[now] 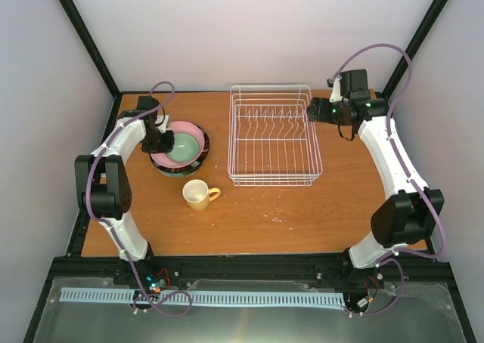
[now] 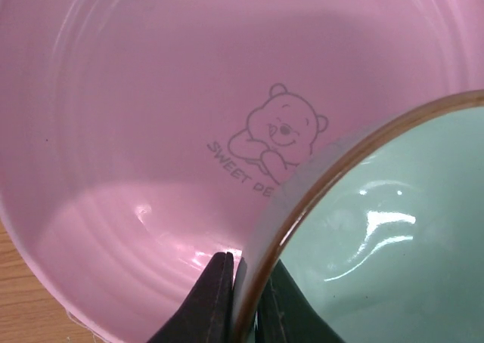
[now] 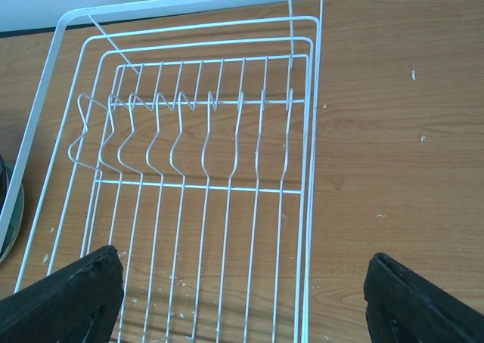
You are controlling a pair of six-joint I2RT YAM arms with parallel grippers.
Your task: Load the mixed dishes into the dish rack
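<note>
Wooden table (image 1: 257, 214): left gripper (image 2: 246, 273) pinches the mint green bowl (image 2: 393, 230) rim, right gripper (image 3: 242, 286) spread wide by the dish rack (image 3: 204, 186).

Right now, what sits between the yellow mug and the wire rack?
Nothing; only bare wooden table separates mug and rack, clear in the top view.

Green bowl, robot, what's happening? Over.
Left gripper shut on mint green bowl rim. Right gripper open by dish rack. Rack empty, nothing in the way.

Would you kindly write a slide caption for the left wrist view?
Left gripper grips the rim of the green bowl, over the pink plate.
</note>
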